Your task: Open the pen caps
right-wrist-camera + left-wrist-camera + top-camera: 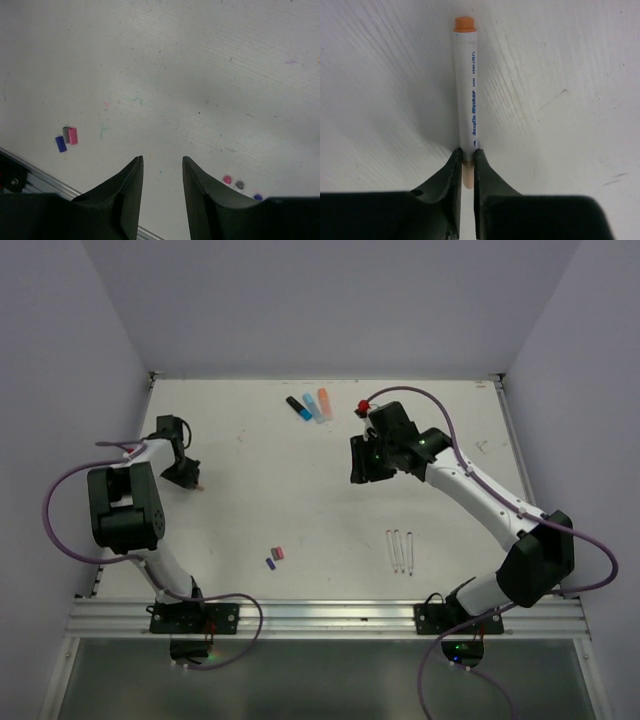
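My white table (250, 465) is scuffed and flecked with ink. From its middle in the top view, three markers (308, 406) lie side by side at twelve o'clock, three thin white barrels (400, 550) at four, and the pink and purple caps (275, 557) at seven.

- A pink cap (73, 135), a grey cap (66, 134) and a blue cap (60, 144) lay loose on their sides, clustered near the front edge.
- A peach cap (467, 176) stayed fitted, near the left edge.
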### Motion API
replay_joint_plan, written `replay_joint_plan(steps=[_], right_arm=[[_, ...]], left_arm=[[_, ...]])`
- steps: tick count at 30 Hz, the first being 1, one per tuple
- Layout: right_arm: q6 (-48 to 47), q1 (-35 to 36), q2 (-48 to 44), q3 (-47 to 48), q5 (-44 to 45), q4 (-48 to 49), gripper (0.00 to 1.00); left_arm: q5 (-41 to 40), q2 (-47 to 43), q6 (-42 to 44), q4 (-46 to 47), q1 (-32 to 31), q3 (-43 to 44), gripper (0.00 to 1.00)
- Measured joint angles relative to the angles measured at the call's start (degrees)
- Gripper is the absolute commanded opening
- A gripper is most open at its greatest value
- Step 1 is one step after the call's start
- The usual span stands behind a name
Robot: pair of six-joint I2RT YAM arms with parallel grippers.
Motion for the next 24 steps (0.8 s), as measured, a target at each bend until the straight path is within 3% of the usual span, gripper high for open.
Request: replay_joint_plan(steps=[5, 10, 15, 21, 24], right_arm=[[1.4, 0.0, -3.5, -2.5, 1.4, 0.5, 0.41], [3.5, 0.0, -6.2, -4.7, 1.6, 0.5, 0.41], [5.7, 0.0, -8.0, -5.0, 0.0, -0.1, 0.41], [9.3, -0.3, -8.7, -5.1, -9.5, 1.6, 0.43], [11.3, -0.4, -8.7, -5.1, -15.4, 4.2, 0.51]], left_arm=[[2.6, -3.6, -0.7, 3.6, -2.9, -4.6, 0.0], [6.0, -7.7, -1.4, 1.0, -10.1, -7.5, 0.0], [11.8, -19.9, -0.5, -0.6, -17.1, -8.0, 0.0], [28.1, -32.4, 4.1, 8.8, -26.1, -7.4, 0.0], [37.2, -34.7, 4.7, 18.8, -31.7, -12.7, 0.0]])
